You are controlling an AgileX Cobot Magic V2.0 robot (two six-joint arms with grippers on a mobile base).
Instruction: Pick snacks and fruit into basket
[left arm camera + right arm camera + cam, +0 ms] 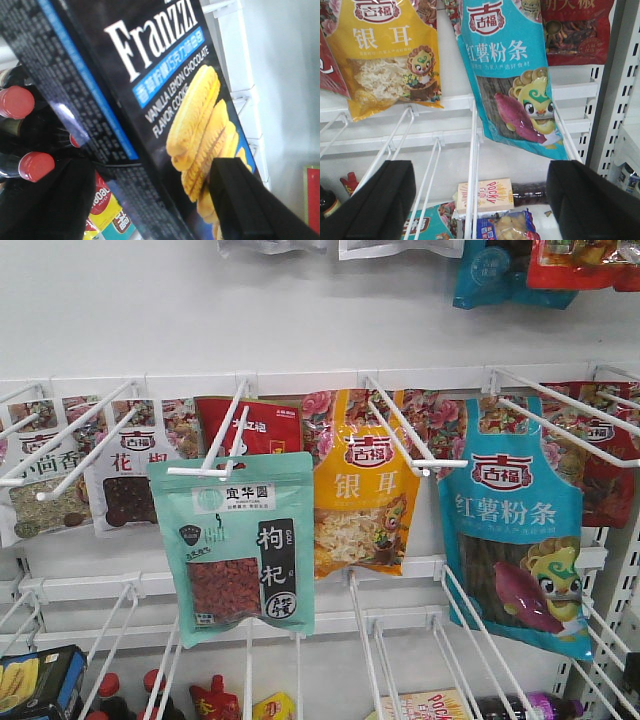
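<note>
Snacks hang as pouches on white shelf hooks: a teal-green pouch with a window of red berries, a yellow pouch and a blue pouch. My left gripper is open close to a tilted black Franzzi cookie box. The box lies between its fingers, with a gap showing at the left finger. My right gripper is open with nothing between its fingers, below the blue pouch and above a Pocky box. The fruit and the basket are out of view.
White wire hooks jut toward me from the shelf wall. Red-capped dark bottles stand on the lower shelf left of the cookie box. More packets lie under the Pocky box. A perforated white upright stands at the right.
</note>
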